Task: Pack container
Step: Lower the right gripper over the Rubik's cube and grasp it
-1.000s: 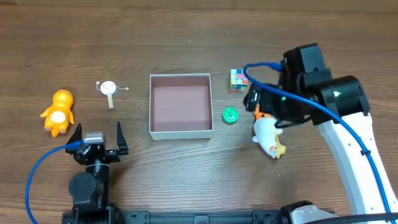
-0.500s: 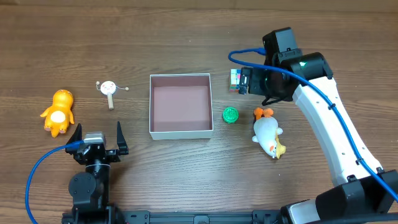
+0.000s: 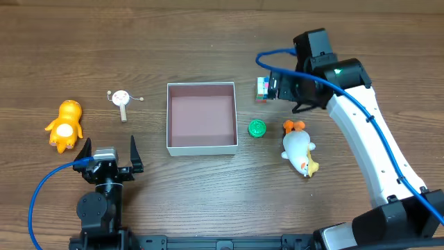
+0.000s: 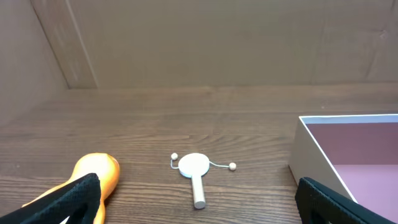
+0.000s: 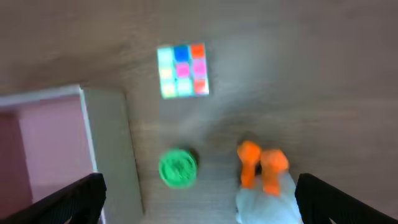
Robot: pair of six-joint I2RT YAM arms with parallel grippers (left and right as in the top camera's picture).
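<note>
The container, a square white-walled box with a mauve inside, sits mid-table with nothing in it; it also shows in the left wrist view and the right wrist view. My right gripper is open and empty, hovering above the table between the colourful cube and the white duck toy. In the right wrist view I see the cube, a green disc and the duck's orange feet. My left gripper is open and empty near the front left.
An orange plush toy lies at the far left. A small white rattle drum with a wooden handle lies left of the container. The green disc lies just right of the container.
My right arm has swung down and away from the duck toward the cube, then shifted slightly. The duck is fully uncovered. The left arm has not moved.
</note>
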